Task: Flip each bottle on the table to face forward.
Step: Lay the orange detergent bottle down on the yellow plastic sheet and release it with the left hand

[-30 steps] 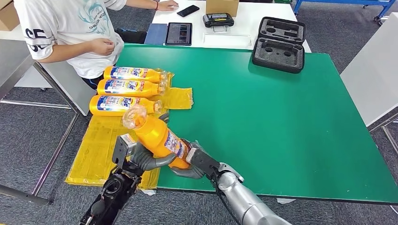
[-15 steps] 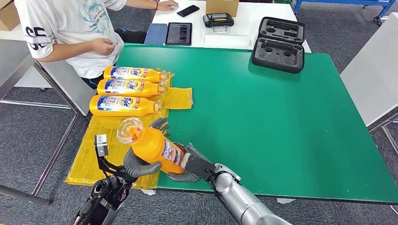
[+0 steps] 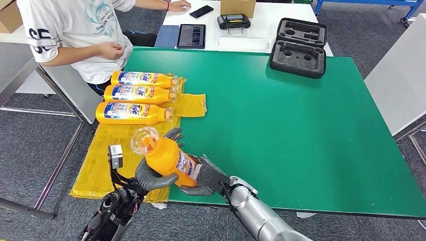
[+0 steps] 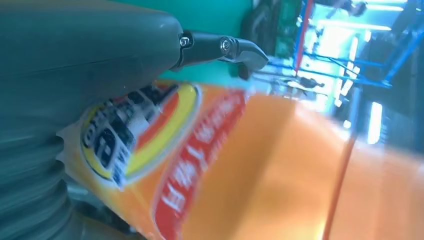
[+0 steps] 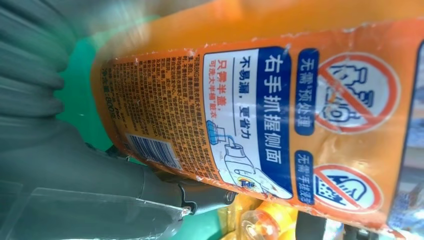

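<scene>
Nearest, both grey many-fingered hands clasp one orange plastic detergent bottle [image 3: 168, 156] above the near left corner of the green table [image 3: 281, 130]. The left hand [image 3: 150, 176] wraps its fingers around the bottle's side, while the right hand [image 3: 206, 175] cups its base, fingers closed on it. The bottle tilts, its clear cap pointing up and away, its back label facing the right wrist camera. Beyond it, three more orange bottles [image 3: 133, 93] lie side by side on a yellow plastic sheet [image 3: 108, 150]. Farther off, a person in a white shirt [image 3: 75, 30] stands by the table's far left corner.
</scene>
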`<state>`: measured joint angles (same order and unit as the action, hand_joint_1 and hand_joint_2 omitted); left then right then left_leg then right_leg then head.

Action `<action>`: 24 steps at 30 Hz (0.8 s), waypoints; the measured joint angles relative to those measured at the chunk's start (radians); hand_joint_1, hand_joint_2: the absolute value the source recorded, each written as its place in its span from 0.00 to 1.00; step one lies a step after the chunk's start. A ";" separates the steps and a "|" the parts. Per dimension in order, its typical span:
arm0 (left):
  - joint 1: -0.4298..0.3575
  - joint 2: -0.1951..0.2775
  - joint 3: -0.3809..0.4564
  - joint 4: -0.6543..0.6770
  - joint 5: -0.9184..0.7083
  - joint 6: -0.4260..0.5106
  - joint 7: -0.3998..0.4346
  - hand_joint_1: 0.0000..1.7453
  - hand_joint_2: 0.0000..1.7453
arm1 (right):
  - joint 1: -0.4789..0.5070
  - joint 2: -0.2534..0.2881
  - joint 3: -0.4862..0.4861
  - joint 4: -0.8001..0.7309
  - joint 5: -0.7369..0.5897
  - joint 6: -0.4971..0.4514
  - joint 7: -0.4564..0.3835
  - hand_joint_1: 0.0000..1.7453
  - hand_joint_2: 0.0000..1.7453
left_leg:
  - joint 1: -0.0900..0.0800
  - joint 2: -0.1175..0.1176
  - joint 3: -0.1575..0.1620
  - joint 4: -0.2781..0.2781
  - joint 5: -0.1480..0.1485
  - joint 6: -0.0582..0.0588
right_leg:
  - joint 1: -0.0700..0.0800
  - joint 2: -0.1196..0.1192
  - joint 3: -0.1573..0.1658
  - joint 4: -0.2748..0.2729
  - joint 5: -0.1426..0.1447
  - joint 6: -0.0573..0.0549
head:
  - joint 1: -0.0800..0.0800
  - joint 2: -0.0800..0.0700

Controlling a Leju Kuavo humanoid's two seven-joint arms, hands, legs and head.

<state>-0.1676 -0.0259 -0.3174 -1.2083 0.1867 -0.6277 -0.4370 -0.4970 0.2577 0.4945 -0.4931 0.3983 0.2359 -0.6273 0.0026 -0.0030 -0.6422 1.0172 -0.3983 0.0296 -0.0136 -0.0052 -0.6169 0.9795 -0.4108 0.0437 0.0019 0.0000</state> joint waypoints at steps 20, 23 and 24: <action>-0.028 0.000 -0.016 0.023 0.000 0.029 -0.033 1.00 1.00 | -0.010 0.000 0.006 0.011 0.007 -0.024 0.008 0.00 0.25 | 0.000 0.000 0.000 0.000 0.000 0.000 | 0.000 0.000 0.000 0.000 0.000 0.000 | 0.000 0.000; -0.028 -0.001 -0.015 0.023 0.017 0.013 -0.031 1.00 1.00 | -0.010 0.000 0.008 0.011 0.011 -0.062 0.005 0.00 0.00 | 0.000 0.000 0.000 0.000 0.000 0.000 | 0.000 0.000 0.000 0.000 0.000 0.000 | 0.000 0.000; -0.028 -0.001 -0.015 0.023 0.020 0.011 -0.030 1.00 1.00 | -0.010 0.000 0.008 0.009 0.008 -0.072 0.002 0.00 0.00 | 0.000 0.000 0.000 0.000 0.000 0.000 | 0.000 0.000 0.000 0.000 0.000 0.000 | 0.000 0.000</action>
<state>-0.1951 -0.0267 -0.3323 -1.1855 0.2070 -0.6166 -0.4671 -0.5071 0.2581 0.5029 -0.4837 0.4063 0.1635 -0.6253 0.0025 -0.0029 -0.6423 1.0172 -0.3983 0.0296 -0.0137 -0.0051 -0.6170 0.9795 -0.4107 0.0437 0.0020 0.0000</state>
